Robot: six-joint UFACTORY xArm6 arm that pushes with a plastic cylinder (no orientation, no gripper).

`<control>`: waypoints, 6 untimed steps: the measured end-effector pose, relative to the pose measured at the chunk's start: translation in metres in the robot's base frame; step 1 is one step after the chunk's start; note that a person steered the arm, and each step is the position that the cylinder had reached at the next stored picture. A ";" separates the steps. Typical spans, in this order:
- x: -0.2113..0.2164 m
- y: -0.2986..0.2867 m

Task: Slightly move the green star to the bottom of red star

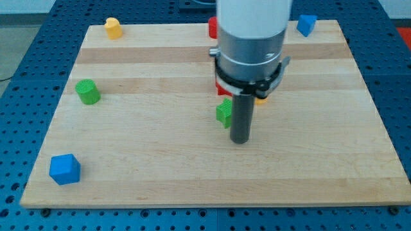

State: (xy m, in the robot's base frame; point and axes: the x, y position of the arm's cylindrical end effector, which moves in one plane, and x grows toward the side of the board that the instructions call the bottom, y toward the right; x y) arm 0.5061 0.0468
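Wooden worktop held the green star, just left of our tip, below the mostly hidden red star. No jaws here. Overpushing risked knocking both.

A light wooden board made of long planks lies flat. All around its edges is a blue table full of little round holes in neat rows. The light is bright and even. No walls or windows show.
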 end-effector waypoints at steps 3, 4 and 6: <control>-0.016 -0.046; -0.044 -0.044; 0.012 -0.053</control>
